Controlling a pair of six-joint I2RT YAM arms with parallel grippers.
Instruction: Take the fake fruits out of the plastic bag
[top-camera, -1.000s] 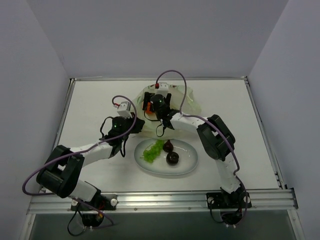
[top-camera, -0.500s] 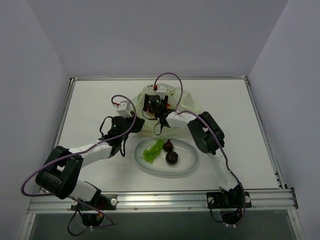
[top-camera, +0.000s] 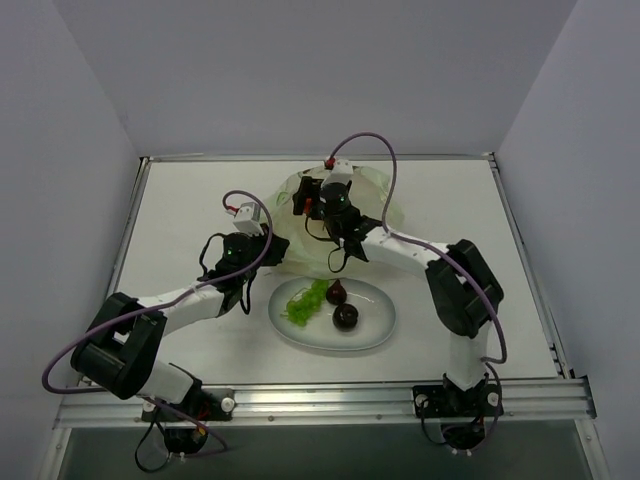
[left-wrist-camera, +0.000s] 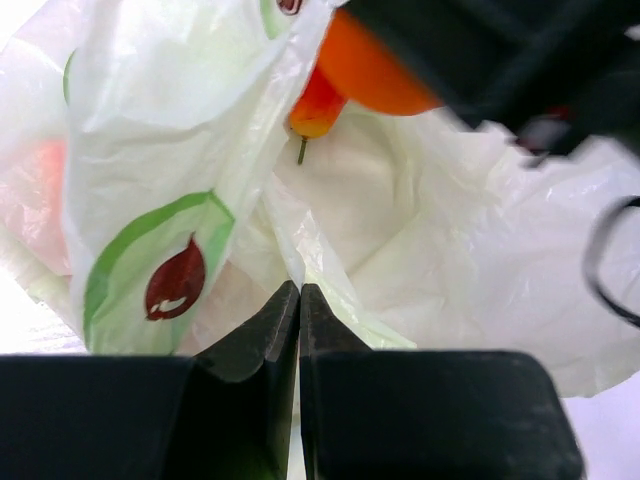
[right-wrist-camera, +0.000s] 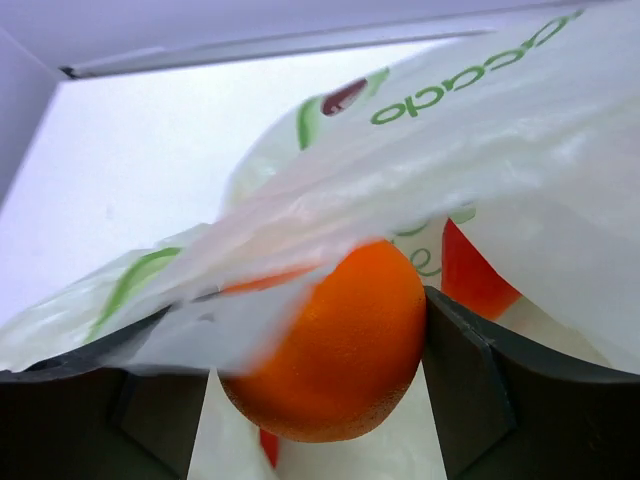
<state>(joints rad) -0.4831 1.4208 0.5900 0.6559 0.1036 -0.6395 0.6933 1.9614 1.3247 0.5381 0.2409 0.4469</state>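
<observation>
The thin, crinkly, pale see-through plastic bag (top-camera: 372, 196) with green and dark red marks lies at the back of the white worktop (top-camera: 180, 200). A shiny round orange (right-wrist-camera: 335, 345) and an orange-red oval (left-wrist-camera: 315, 105) sit in its mouth. A white oval plate (top-camera: 382, 335) nearby holds a green grape bunch (top-camera: 305, 300) and two dark maroon balls (top-camera: 337, 292). A bag flap hangs over the orange. The right claw (right-wrist-camera: 322, 350) squeezes the orange; the left claw (left-wrist-camera: 299, 300), pressed together, pinches a bag fold.
</observation>
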